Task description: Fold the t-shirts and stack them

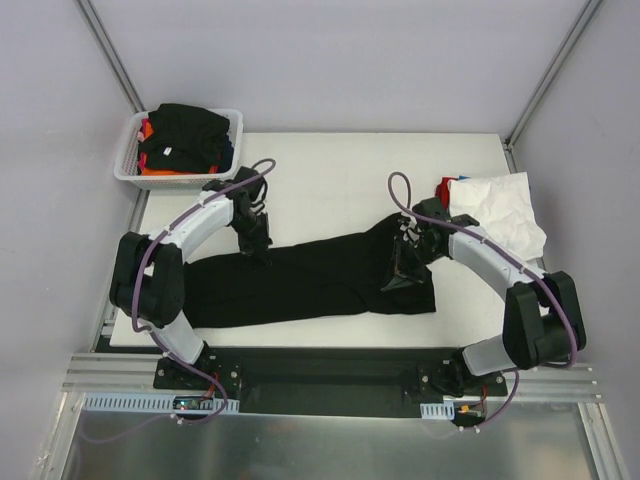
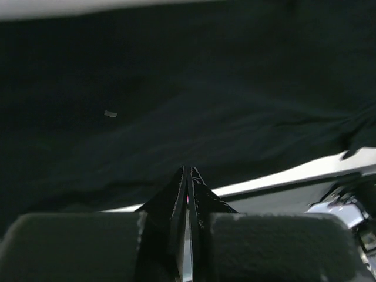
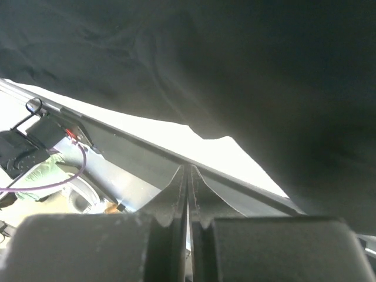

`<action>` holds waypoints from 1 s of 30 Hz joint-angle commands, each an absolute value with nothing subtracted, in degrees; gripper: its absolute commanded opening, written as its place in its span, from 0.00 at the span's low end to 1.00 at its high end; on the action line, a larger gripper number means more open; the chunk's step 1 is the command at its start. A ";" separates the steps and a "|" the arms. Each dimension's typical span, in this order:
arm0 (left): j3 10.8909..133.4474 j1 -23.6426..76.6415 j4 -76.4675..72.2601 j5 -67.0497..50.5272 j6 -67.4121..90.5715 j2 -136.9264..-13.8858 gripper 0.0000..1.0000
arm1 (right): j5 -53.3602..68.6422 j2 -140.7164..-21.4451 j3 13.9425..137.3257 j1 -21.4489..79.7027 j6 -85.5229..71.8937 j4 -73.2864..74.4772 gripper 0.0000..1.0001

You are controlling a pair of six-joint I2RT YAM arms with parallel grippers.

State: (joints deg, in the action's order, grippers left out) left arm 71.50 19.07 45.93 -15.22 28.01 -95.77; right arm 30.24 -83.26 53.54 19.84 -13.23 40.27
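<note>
Starting at the near edge of the table (image 1: pixel 350 190), the large black t-shirt (image 1: pixel 310 285) is seen spread in a long band from left to right, with its near hem just inside that edge. Above its right part the right gripper (image 1: pixel 405 262) is set with its fingers pressed together on nothing, and the black cloth lies flat beneath it. At the far edge of the left part the left gripper (image 1: pixel 256 240) is set, also with its fingers pressed together; whether cloth is caught between them cannot be told, as black fingers are seen against black cloth in the wrist view too. The step in hand is judged to be a lift of the shirt for a first fold — or a straightening pull. It would be done best if both ends were raised level and moved at one pace, so that the cloth between is kept lightly taut and no wrinkle is folded in. A hold at each end should be confirmed before any lift, lest one end be left behind. Farther back on the right a crumpled white t-shirt (image 1: pixel 505 210) lies over a red one (image 1: pixel 444 190), and at the far left corner more shirts are heaped in the white basket (image 1: pixel 128 168).
</note>
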 commanded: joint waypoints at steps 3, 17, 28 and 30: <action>65.31 19.34 47.55 -15.74 22.68 -92.37 0.00 | 28.39 -78.93 52.12 23.81 -16.96 36.57 0.01; 67.85 19.34 47.02 -15.73 22.41 -96.42 0.00 | 21.62 -72.95 52.64 22.77 -13.63 44.72 0.01; 68.29 19.42 47.81 -12.13 21.97 -96.33 0.00 | 19.60 -82.08 55.72 20.04 -11.16 43.07 0.01; 68.64 19.34 47.64 -11.95 21.97 -97.12 0.00 | 21.18 -82.96 56.34 19.07 -12.21 42.28 0.01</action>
State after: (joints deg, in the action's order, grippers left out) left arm 66.76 19.14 46.46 -14.22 23.20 -96.66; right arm 20.69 -81.28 53.74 20.62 -12.29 43.07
